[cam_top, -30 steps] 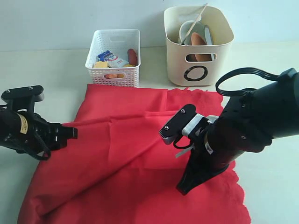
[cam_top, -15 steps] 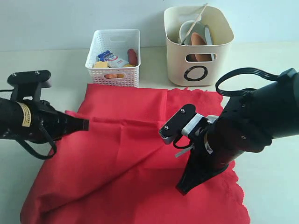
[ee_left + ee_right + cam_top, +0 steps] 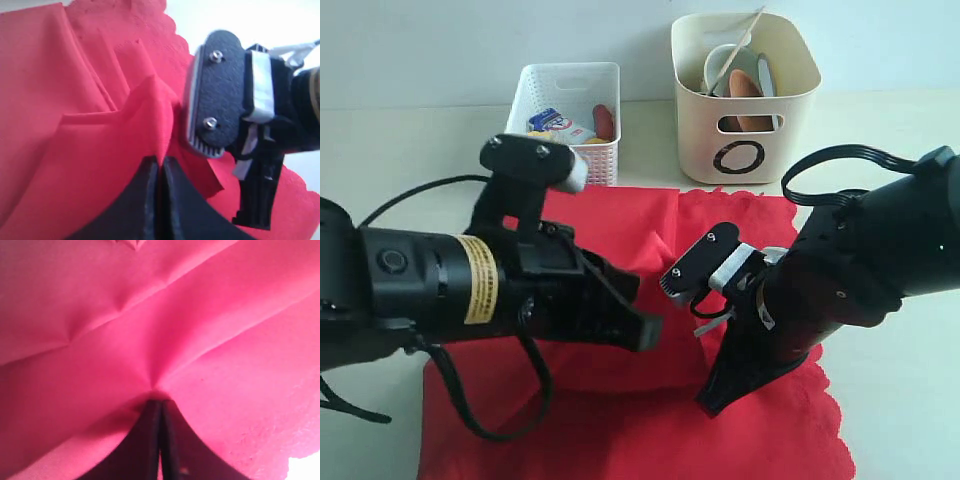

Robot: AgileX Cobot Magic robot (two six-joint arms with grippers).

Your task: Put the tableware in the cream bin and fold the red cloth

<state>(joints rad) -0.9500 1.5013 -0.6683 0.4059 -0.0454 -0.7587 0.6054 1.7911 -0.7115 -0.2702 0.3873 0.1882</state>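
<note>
The red cloth point(image 3: 630, 222) lies spread on the table, its left part drawn over toward the middle. My left gripper point(image 3: 646, 336) is shut on a pinched peak of the cloth point(image 3: 75, 125), jaws pressed together at the fold point(image 3: 159, 163). My right gripper point(image 3: 712, 403) points down onto the cloth near its front right, shut, and creases in the cloth point(image 3: 200, 315) run into its tip point(image 3: 159, 402). The cream bin point(image 3: 745, 125) at the back holds the tableware: bowl point(image 3: 723, 62), brown plate point(image 3: 744, 86), steel cup point(image 3: 767, 72), a chopstick point(image 3: 747, 28).
A white perforated basket point(image 3: 565, 150) with food items stands behind the cloth, left of the bin. The two arms are close together over the cloth; the right gripper's body point(image 3: 220, 100) fills part of the left wrist view. Bare table point(image 3: 900, 400) lies to the right.
My left gripper shut on the cloth's left edge and carried it right toward the right gripper, folding the left part over. The right arm has stayed put.
</note>
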